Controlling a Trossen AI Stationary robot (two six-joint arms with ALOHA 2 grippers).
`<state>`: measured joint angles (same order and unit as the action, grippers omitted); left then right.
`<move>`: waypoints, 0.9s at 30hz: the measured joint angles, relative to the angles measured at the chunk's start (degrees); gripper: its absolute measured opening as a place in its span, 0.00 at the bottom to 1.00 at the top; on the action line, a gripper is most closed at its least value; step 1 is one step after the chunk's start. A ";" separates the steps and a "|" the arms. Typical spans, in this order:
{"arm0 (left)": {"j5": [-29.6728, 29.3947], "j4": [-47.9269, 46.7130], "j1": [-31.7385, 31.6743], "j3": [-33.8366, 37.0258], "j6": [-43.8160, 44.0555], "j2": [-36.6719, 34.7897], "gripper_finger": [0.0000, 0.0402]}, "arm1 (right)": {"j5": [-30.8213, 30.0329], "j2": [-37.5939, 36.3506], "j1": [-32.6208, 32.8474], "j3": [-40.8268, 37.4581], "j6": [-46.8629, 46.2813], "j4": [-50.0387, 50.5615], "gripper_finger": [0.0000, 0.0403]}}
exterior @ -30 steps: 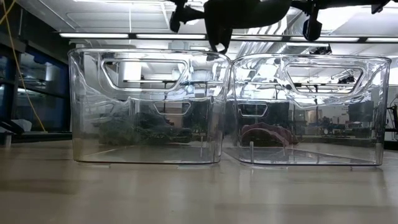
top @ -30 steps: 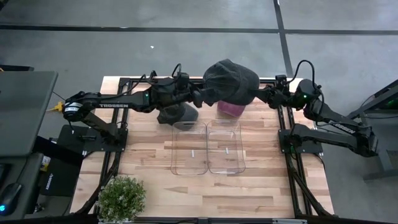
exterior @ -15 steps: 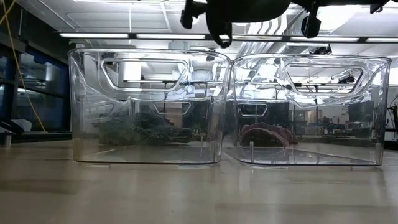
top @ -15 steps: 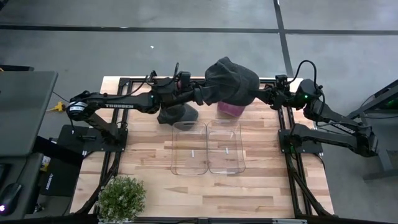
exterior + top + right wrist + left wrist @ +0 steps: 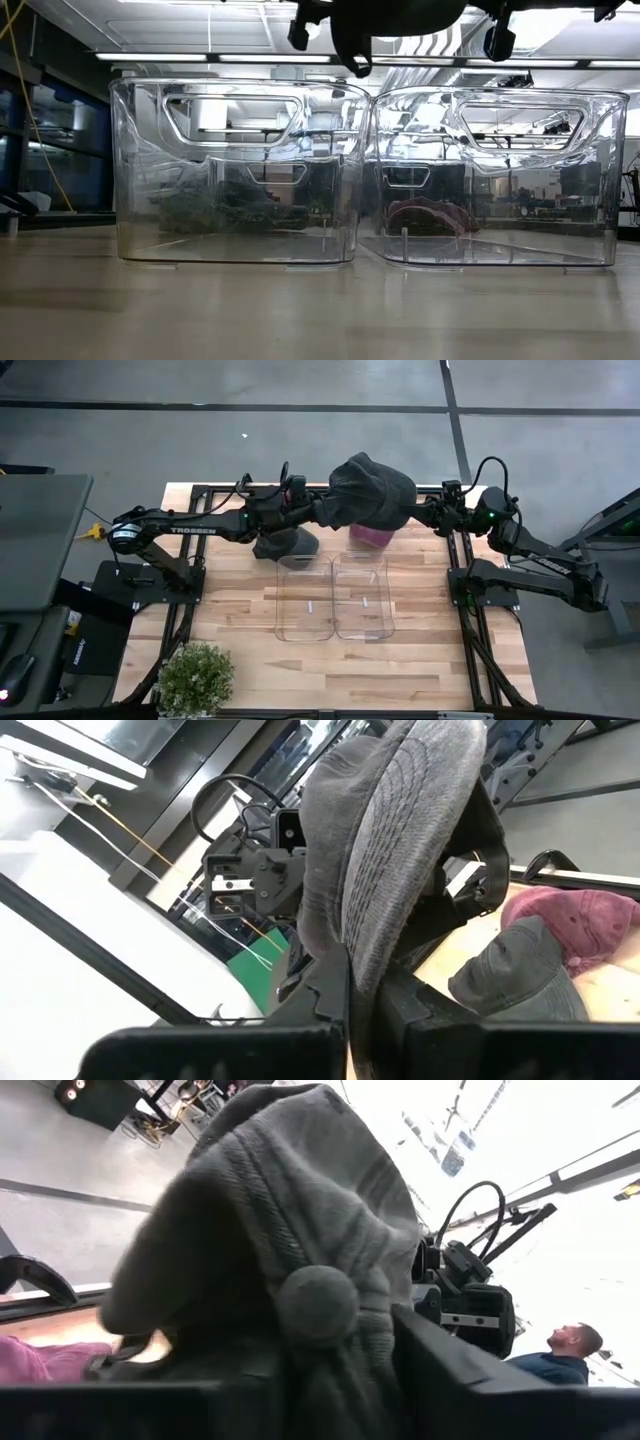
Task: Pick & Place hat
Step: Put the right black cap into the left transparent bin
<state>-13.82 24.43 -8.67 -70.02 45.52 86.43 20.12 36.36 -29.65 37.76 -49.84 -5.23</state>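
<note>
A dark grey hat (image 5: 372, 492) hung in the air above the far edge of the table (image 5: 240, 660), stretched between the two arms. The right gripper (image 5: 422, 512) was clenched on the hat's right side, its fingers (image 5: 330, 990) pinching the fabric. The left gripper (image 5: 322, 512) met the hat's left side with its fingers (image 5: 450, 1370) against the cloth; I could not tell whether it had hold of it. Below, another dark cap (image 5: 286, 546) and a pink hat (image 5: 368, 536) lay on the wood, just beyond two clear bins (image 5: 333, 600) standing side by side. A small plant (image 5: 196, 676) sat at the near left corner
</note>
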 joint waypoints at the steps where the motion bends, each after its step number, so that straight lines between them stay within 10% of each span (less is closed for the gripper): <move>1: 0.00 0.00 0.00 0.00 0.02 0.00 0.24 | 0.00 0.02 0.00 0.00 0.02 0.00 0.03; 5: 0.00 -0.11 0.00 0.00 0.16 0.00 0.03 | 0.00 0.02 0.02 0.00 0.51 0.00 0.01; 27: -2.18 -0.59 0.00 0.00 -0.12 -0.03 0.00 | 0.44 -0.29 0.00 0.07 4.91 1.45 0.58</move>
<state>-16.00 23.83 -8.67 -70.02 45.39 86.40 20.56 36.07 -29.65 37.82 -44.94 -3.79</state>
